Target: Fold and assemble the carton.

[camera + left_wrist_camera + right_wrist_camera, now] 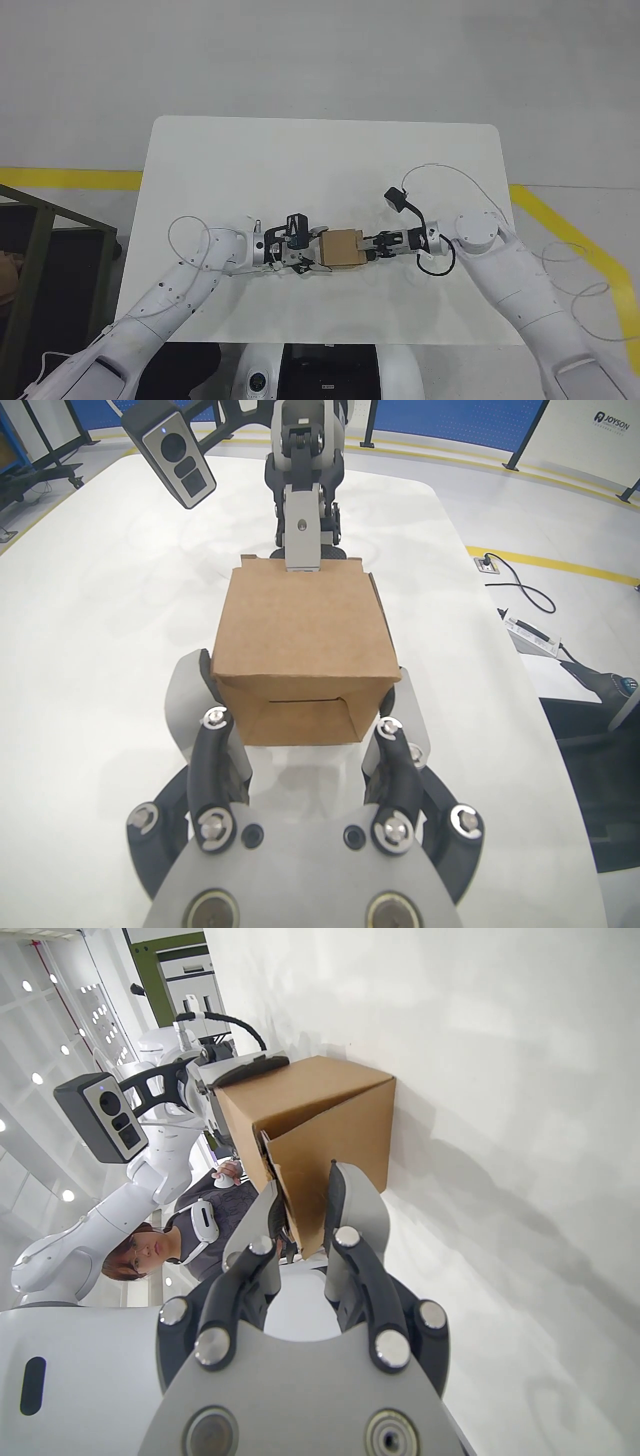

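A brown cardboard carton (342, 248) is held on its side just above the white table (320, 160), near the front edge and between both arms. My left gripper (300, 695) straddles the carton (300, 635) at its near, open end, with a finger pressed on each side wall, shut on it. An inner flap shows inside that open end. At the opposite end, my right gripper (305, 1183) is shut on an end panel of the carton (320, 1113), one finger inside and one outside. The right gripper (302, 545) reaches over the carton's far edge.
The table stretches bare behind the carton and to both sides. Its front edge (330, 340) runs close below the arms. A dark green frame (40, 250) stands off the table's left side. Yellow floor tape (560, 220) and loose cables lie to the right.
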Robot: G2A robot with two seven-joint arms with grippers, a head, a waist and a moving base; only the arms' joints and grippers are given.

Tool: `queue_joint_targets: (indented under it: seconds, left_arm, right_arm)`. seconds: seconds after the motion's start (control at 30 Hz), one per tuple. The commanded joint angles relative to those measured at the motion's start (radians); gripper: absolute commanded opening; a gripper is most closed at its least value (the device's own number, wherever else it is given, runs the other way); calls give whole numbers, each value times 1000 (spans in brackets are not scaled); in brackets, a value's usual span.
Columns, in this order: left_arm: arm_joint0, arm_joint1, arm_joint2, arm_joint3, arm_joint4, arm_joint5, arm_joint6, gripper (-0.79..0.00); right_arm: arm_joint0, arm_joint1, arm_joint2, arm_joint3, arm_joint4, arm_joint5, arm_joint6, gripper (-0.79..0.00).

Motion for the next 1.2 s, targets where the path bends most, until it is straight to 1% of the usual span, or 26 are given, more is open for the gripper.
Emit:
queue_joint_targets:
  seconds: [0.0,0.13,0.23,0.27,0.3,0.4,0.63,0.8,0.9,1.03,1.17]
  left_arm:
    - [1,0,1,-2,1,2,3,-243]
    - [0,0,3,-4,2,3,6,-246]
    - [-1,-1,6,-1,2,2,8,-246]
    - [-2,-1,6,1,1,2,8,-243]
    - [-2,-2,7,2,1,2,8,-240]
    - [-3,-1,7,8,2,1,10,-252]
    - [-2,0,5,12,2,0,12,-252]
    - [-2,0,6,12,2,2,9,-252]
    - [-3,0,6,15,1,2,8,-256]
    - [-3,0,6,15,1,3,5,-265]
    - [-4,0,6,14,0,4,4,-271]
  right_arm:
    - [1,0,1,0,-2,-4,-8,-643]
    - [1,0,5,-12,-8,-13,-18,-625]
    - [-1,1,8,-21,-13,-14,-22,-554]
    - [-2,2,10,-23,-13,-14,-23,-514]
    - [-3,3,13,-26,-13,-13,-23,-499]
    - [-9,8,25,-40,-18,-10,-19,-499]
    - [-28,21,54,-87,-37,2,-21,-533]
    - [-42,27,66,-111,-46,9,-24,-610]
    - [-54,29,76,-117,-30,-3,-28,-613]
    - [-64,34,87,-121,-27,-2,-22,-656]
    - [-71,36,88,-123,-29,4,-20,-662]
